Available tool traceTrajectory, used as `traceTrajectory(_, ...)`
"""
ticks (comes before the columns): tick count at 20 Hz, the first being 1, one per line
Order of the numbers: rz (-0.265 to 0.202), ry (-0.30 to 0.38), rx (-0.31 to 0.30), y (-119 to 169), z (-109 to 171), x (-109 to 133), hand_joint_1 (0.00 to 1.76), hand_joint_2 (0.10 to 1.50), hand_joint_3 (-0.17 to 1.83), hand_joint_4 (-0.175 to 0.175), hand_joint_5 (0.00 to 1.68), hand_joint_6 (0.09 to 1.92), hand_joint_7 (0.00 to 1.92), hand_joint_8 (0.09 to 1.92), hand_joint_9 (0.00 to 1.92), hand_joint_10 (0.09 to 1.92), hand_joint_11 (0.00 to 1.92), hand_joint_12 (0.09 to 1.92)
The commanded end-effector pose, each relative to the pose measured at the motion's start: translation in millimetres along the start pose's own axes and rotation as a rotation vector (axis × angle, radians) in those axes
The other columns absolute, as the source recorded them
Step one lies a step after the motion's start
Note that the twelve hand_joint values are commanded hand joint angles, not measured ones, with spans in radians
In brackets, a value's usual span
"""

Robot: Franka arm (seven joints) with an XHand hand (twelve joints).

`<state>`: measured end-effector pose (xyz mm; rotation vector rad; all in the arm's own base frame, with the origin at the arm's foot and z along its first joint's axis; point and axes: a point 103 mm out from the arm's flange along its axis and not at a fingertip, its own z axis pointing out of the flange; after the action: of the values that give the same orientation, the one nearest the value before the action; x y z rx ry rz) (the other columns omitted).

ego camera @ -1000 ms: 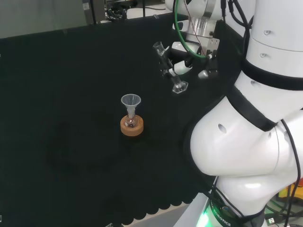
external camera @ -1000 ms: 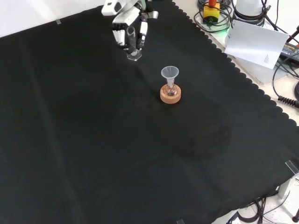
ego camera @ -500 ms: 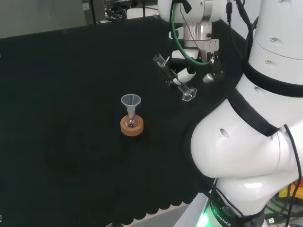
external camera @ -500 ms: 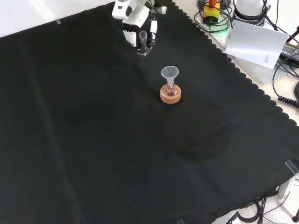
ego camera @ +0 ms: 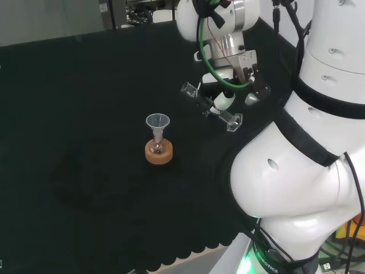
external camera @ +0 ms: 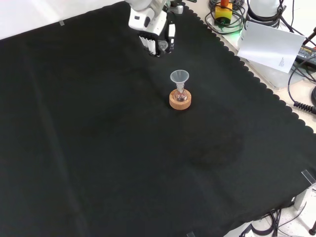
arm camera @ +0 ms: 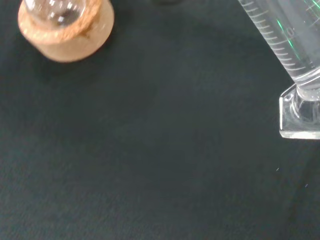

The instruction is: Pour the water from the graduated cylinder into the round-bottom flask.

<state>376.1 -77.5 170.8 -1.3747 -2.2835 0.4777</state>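
Note:
The hand [ego camera: 223,100] [external camera: 157,40] is shut on a clear graduated cylinder [ego camera: 209,107] and holds it above the cloth, tilted far over, mouth toward the flask and foot toward the arm. In the wrist view the cylinder's marked tube [arm camera: 285,37] and hexagonal foot show close up. A small round-bottom flask [ego camera: 158,146] [external camera: 179,95] sits in a cork ring stand [ego camera: 158,155] [external camera: 179,102] [arm camera: 67,31], with a clear funnel [ego camera: 158,123] [external camera: 179,78] in its neck. In the head view the cylinder's mouth is up and to the right of the funnel, apart from it.
Black cloth [external camera: 123,148] covers the bench, with a scalloped edge at the right of the front view. Beyond that edge lie a white paper sheet [external camera: 270,45] and cables [external camera: 303,79]. The arm's white links [ego camera: 296,171] stand at the right of the head view.
The hand has carried the cylinder closer to the flask, rightward and lower in the front view. The cylinder has tipped further toward horizontal. Flask and funnel have stayed put.

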Motion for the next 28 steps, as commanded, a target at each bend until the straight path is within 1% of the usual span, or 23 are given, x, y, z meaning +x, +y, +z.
traceTrajectory(1,-0.024,-0.054,0.074,-3.9,4.8,22.3,1.26,1.1,0.0,-0.175,1.0,0.98,1.02,0.96,1.42,0.09,1.26,0.74)
traceTrajectory(5,-0.021,-0.087,0.148,-2.6,7.1,31.6,1.26,1.1,0.0,-0.175,1.0,0.98,1.02,0.96,1.42,0.09,1.26,0.74)
traceTrajectory(12,-0.004,-0.094,0.244,3.7,5.2,36.3,1.26,1.1,0.0,-0.175,1.0,0.97,1.02,0.96,1.42,0.09,1.27,0.74)
traceTrajectory(17,0.012,-0.1,0.286,8.4,1.3,37.0,1.26,1.1,0.0,-0.175,1.0,0.97,1.03,0.96,1.43,0.09,1.27,0.74)
traceTrajectory(28,0.049,-0.155,0.376,14.0,-7.5,45.9,1.26,1.1,0.0,-0.175,1.0,0.97,1.03,0.96,1.43,0.09,1.27,0.74)
